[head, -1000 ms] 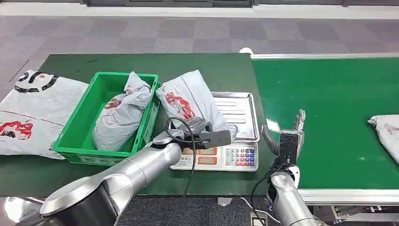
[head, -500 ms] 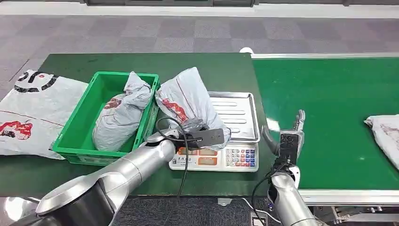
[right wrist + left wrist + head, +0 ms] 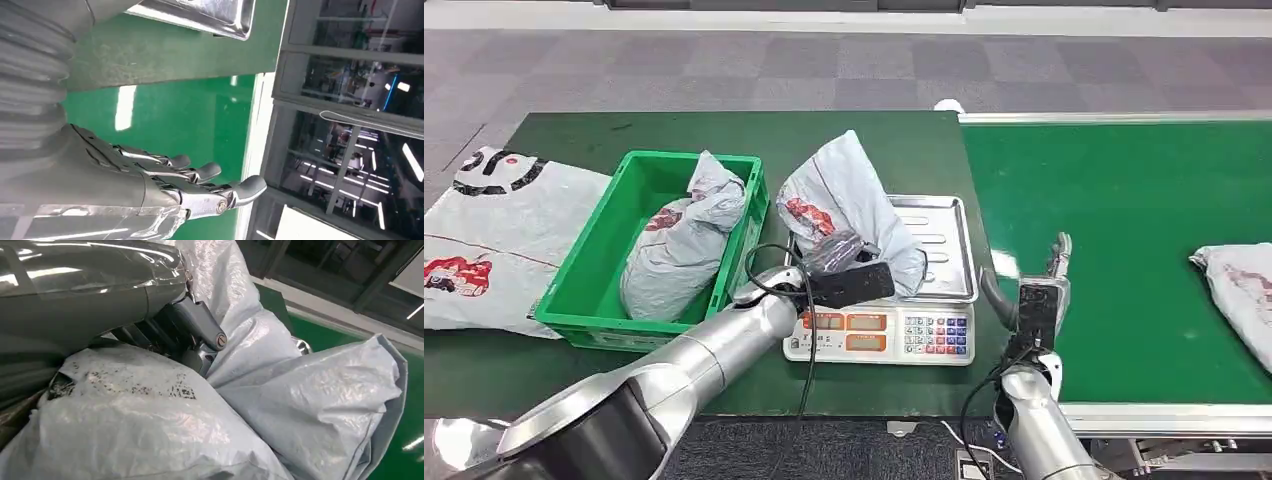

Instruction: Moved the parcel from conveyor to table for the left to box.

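Observation:
A grey plastic parcel (image 3: 849,205) with red print stands tilted up over the steel pan of the scale (image 3: 934,240), its upper end leaning toward the green crate (image 3: 584,295). My left hand (image 3: 839,260) grips its lower end; in the left wrist view the fingers (image 3: 197,332) dig into the crumpled parcel (image 3: 280,390). A second grey parcel (image 3: 682,240) lies inside the crate. My right hand (image 3: 1039,290) hovers open at the conveyor's near edge, fingers (image 3: 200,172) spread and holding nothing.
Another grey parcel (image 3: 1239,290) lies at the right end of the green conveyor (image 3: 1124,200). A large flat grey bag (image 3: 489,235) covers the table's left part. The scale's keypad (image 3: 934,335) faces me, beside the crate.
My left hand has lifted the parcel's lower end off the scale pan and tipped it more upright. The parcel on the conveyor has crept slightly left. The right hand has stayed put.

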Available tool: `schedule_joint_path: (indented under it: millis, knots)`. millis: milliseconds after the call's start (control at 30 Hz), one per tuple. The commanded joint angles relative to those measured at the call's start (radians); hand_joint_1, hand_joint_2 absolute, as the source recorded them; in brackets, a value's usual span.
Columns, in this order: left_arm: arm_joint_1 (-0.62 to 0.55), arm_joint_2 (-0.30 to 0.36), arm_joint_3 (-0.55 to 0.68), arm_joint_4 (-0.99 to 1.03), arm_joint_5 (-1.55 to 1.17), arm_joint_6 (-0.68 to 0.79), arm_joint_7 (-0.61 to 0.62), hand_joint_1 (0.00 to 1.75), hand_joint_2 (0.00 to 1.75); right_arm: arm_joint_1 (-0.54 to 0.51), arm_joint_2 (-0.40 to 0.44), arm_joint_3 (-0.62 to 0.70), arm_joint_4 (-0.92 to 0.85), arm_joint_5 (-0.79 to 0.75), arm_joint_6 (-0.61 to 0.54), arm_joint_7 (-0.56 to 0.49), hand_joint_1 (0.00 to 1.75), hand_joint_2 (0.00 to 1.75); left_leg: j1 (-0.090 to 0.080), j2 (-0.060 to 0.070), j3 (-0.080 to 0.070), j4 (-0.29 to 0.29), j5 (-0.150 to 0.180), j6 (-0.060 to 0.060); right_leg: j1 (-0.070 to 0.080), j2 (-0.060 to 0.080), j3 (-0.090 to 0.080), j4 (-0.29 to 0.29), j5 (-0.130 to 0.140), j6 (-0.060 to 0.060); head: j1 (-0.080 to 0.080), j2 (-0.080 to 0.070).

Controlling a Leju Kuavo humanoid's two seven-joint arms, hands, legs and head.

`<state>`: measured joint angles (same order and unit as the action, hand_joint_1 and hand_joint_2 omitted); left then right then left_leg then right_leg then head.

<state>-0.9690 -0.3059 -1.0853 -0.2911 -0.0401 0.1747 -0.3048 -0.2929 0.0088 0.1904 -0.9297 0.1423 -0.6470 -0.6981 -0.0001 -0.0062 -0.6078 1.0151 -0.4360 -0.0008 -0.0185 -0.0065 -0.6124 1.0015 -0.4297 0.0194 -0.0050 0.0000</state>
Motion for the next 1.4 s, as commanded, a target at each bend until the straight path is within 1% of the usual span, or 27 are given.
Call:
schedule_joint_path:
  millis: [33, 367, 400, 433, 567, 633, 667, 767, 800, 833, 867, 900, 933, 967, 1000, 1033, 1067, 1100, 1133, 1167, 1200, 1233, 1267, 1333, 1367, 1400]
  knots:
    - [-0.016, 0.016, 0.041, 0.008, 0.001, -0.001, 0.0, 1.75, 1.75, -0.028, -0.023, 0.04, 0.044, -0.003, 0.001, 0.0, 0.0, 1.75, 0.001, 0.002, 0.001, -0.001, 0.0, 0.0, 0.001, 0.002, 0.001, -0.001, 0.0, -0.001, 0.0, 0.0]
    - [-0.016, 0.016, 0.041, 0.008, 0.001, -0.001, 0.0, 1.75, 1.75, -0.028, -0.023, 0.04, 0.044, -0.003, 0.001, 0.0, 0.0, 1.75, 0.0, 0.001, 0.0, 0.0, 0.0, 0.0, 0.0, 0.001, 0.0, -0.001, 0.0, -0.001, 0.0, 0.0]
    - [-0.016, 0.016, 0.041, 0.008, 0.001, -0.001, 0.0, 1.75, 1.75, -0.028, -0.023, 0.04, 0.044, -0.003, 0.001, 0.0, 0.0, 1.75, 0.001, 0.003, 0.004, -0.003, 0.0, -0.001, 0.002, 0.003, 0.003, -0.004, 0.001, -0.002, 0.0, 0.0]
    - [-0.016, 0.016, 0.041, 0.008, 0.001, -0.001, 0.0, 1.75, 1.75, -0.028, -0.023, 0.04, 0.044, -0.003, 0.001, 0.0, 0.0, 1.75, 0.001, 0.002, 0.001, 0.0, -0.001, -0.001, 0.001, 0.002, 0.001, -0.001, 0.0, -0.001, 0.0, 0.0]
    - [-0.016, 0.016, 0.041, 0.008, 0.001, -0.001, 0.0, 1.75, 1.75, -0.028, -0.023, 0.04, 0.044, -0.003, 0.001, 0.0, 0.0, 1.75, 0.0, 0.001, 0.0, 0.0, 0.0, 0.0, 0.001, 0.001, 0.0, -0.001, 0.0, -0.001, 0.0, 0.0]
    - [-0.016, 0.016, 0.041, 0.008, 0.001, -0.001, 0.0, 1.75, 1.75, -0.028, -0.023, 0.04, 0.044, -0.003, 0.001, 0.0, 0.0, 1.75, 0.001, 0.003, 0.002, -0.002, -0.001, -0.001, 0.001, 0.003, 0.002, -0.003, 0.001, -0.002, 0.0, 0.0]
    - [-0.016, 0.016, 0.041, 0.008, 0.001, -0.001, 0.0, 1.75, 1.75, -0.028, -0.023, 0.04, 0.044, -0.003, 0.001, 0.0, 0.0, 1.75, 0.0, 0.001, 0.0, 0.0, 0.0, 0.0, 0.0, 0.001, 0.0, -0.001, 0.0, -0.001, 0.0, 0.0]
    - [-0.016, 0.016, 0.041, 0.008, 0.001, -0.001, 0.0, 1.75, 1.75, -0.028, -0.023, 0.04, 0.044, -0.003, 0.001, 0.0, 0.0, 1.75, 0.001, 0.003, 0.002, -0.001, -0.001, -0.001, 0.001, 0.003, 0.001, -0.002, 0.0, -0.002, 0.0, 0.0]
    - [0.401, 0.048, 0.544, -0.495, -0.501, 0.502, -0.393, 1.75, 1.75, 0.08, -0.064, 0.029, -0.015, -0.006, -0.041, 0.0, 0.0, 1.75, 0.001, 0.002, 0.001, -0.001, -0.001, 0.0, 0.001, 0.002, 0.0, -0.001, 0.0, -0.001, 0.0, 0.0]
    - [0.406, 0.133, 0.913, -0.872, -0.653, 0.523, -0.393, 1.75, 1.75, 0.134, -0.085, 0.029, -0.073, -0.013, -0.037, 0.0, 0.0, 1.75, -0.001, -0.002, 0.005, -0.005, 0.0, 0.0, -0.001, -0.002, 0.006, -0.004, -0.001, 0.0, 0.0, 0.0]
    - [0.41, 0.169, 0.904, -1.035, -0.618, 0.523, -0.393, 1.75, 1.75, 0.153, -0.094, 0.031, -0.093, -0.018, -0.038, 0.0, 0.0, 1.75, -0.001, -0.004, 0.01, -0.01, 0.001, 0.0, -0.001, -0.004, 0.01, -0.009, -0.001, -0.001, 0.0, 0.0]
    - [0.413, 0.189, 0.907, -1.03, -0.599, 0.521, -0.393, 1.75, 1.75, 0.165, -0.098, 0.03, -0.107, -0.017, -0.034, 0.0, 0.0, 1.75, -0.001, -0.004, 0.009, -0.01, 0.0, -0.001, 0.0, -0.004, 0.01, -0.009, -0.002, -0.001, 0.0, 0.0]
    - [0.413, 0.189, 0.907, -1.03, -0.599, 0.521, -0.393, 1.75, 1.75, 0.165, -0.098, 0.03, -0.107, -0.017, -0.034, 0.0, 0.0, 1.75, -0.001, -0.003, 0.002, -0.001, -0.002, -0.001, -0.001, -0.003, 0.001, -0.001, -0.003, -0.001, 0.0, 0.0]
    - [0.413, 0.189, 0.907, -1.03, -0.599, 0.521, -0.393, 1.75, 1.75, 0.165, -0.098, 0.03, -0.107, -0.017, -0.034, 0.0, 0.0, 1.75, -0.001, -0.004, 0.0, 0.002, -0.004, 0.002, -0.001, -0.004, 0.002, 0.002, -0.006, 0.002, 0.0, 0.0]
    - [0.413, 0.189, 0.907, -1.03, -0.599, 0.521, -0.393, 1.75, 1.75, 0.165, -0.098, 0.03, -0.107, -0.017, -0.034, 0.0, 0.0, 1.75, 0.0, -0.001, 0.0, 0.004, -0.007, 0.002, 0.0, -0.002, 0.002, 0.003, -0.008, 0.001, 0.0, 0.0]
    - [0.408, 0.155, 0.909, -1.003, -0.63, 0.523, -0.393, 1.75, 1.75, 0.141, -0.09, 0.032, -0.081, -0.011, -0.031, 0.0, 0.0, 1.75, 0.0, 0.0, -0.002, 0.003, -0.006, 0.002, 0.0, 0.001, -0.001, 0.002, -0.006, 0.002, 0.001, 0.0]
    - [0.407, 0.141, 0.913, -0.995, -0.643, 0.523, -0.393, 1.75, 1.75, 0.131, -0.087, 0.033, -0.072, -0.009, -0.031, 0.0, 0.0, 1.75, -0.001, 0.011, 0.002, 0.0, -0.007, 0.001, -0.001, 0.012, -0.001, 0.001, -0.004, 0.001, 0.001, 0.0]
    - [0.408, 0.132, 0.921, -0.999, -0.651, 0.523, -0.393, 1.75, 1.75, 0.128, -0.086, 0.033, -0.068, -0.008, -0.03, 0.0, 0.0, 1.75, -0.001, 0.014, 0.002, -0.001, -0.009, -0.002, -0.002, 0.015, -0.002, 0.001, -0.003, 0.0, 0.001, 0.0]
    - [0.412, 0.13, 0.92, -1.01, -0.626, 0.523, -0.393, 1.75, 1.75, 0.124, -0.085, 0.034, -0.065, -0.007, -0.029, 0.0, 0.0, 1.75, 0.0, 0.019, 0.003, -0.001, -0.013, -0.004, -0.001, 0.02, -0.001, 0.001, -0.003, -0.002, 0.0, 0.0]
    - [0.412, 0.133, 0.914, -1.007, -0.614, 0.523, -0.393, 1.75, 1.75, 0.123, -0.084, 0.034, -0.065, -0.006, -0.029, 0.0, 0.0, 1.75, 0.0, 0.022, -0.001, 0.0, -0.017, -0.003, -0.001, 0.021, -0.001, 0.002, -0.006, -0.003, 0.0, 0.0]
    - [0.41, 0.134, 0.915, -1.006, -0.616, 0.523, -0.393, 1.75, 1.75, 0.122, -0.082, 0.033, -0.064, -0.006, -0.029, 0.0, 0.0, 1.75, 0.0, 0.02, -0.001, -0.001, -0.015, -0.002, 0.0, 0.019, 0.0, 0.001, -0.006, -0.003, 0.0, 0.0]
    - [0.41, 0.132, 0.921, -1.007, -0.621, 0.523, -0.393, 1.75, 1.75, 0.122, -0.08, 0.032, -0.064, -0.005, -0.03, 0.0, 0.0, 1.75, 0.001, 0.015, 0.003, -0.003, -0.011, -0.002, 0.001, 0.013, 0.0, -0.002, -0.005, -0.003, 0.0, 0.0]
    - [0.409, 0.127, 0.933, -1.004, -0.635, 0.523, -0.393, 1.75, 1.75, 0.124, -0.08, 0.03, -0.067, -0.004, -0.03, 0.0, 0.0, 1.75, 0.001, 0.014, 0.007, -0.004, -0.008, -0.001, 0.002, 0.012, 0.002, -0.002, -0.006, -0.003, 0.0, 0.0]
    - [0.409, 0.127, 0.933, -1.004, -0.635, 0.523, -0.393, 1.75, 1.75, 0.124, -0.08, 0.03, -0.067, -0.004, -0.03, 0.0, 0.0, 1.75, 0.002, 0.011, 0.007, -0.002, -0.008, -0.002, 0.002, 0.01, 0.003, -0.002, -0.007, -0.003, 0.0, 0.0]
    - [0.409, 0.127, 0.933, -1.004, -0.635, 0.523, -0.393, 1.75, 1.75, 0.124, -0.08, 0.03, -0.067, -0.004, -0.03, 0.0, 0.0, 1.75, 0.002, 0.011, 0.008, -0.003, -0.008, -0.003, 0.002, 0.011, 0.003, -0.001, -0.006, -0.004, 0.0, 0.0]
    - [0.409, 0.127, 0.933, -1.004, -0.635, 0.523, -0.393, 1.75, 1.75, 0.124, -0.08, 0.03, -0.067, -0.004, -0.03, 0.0, 0.0, 1.75, 0.001, 0.009, 0.004, -0.001, -0.007, -0.002, 0.001, 0.009, 0.001, 0.001, -0.006, -0.003, 0.0, 0.0]
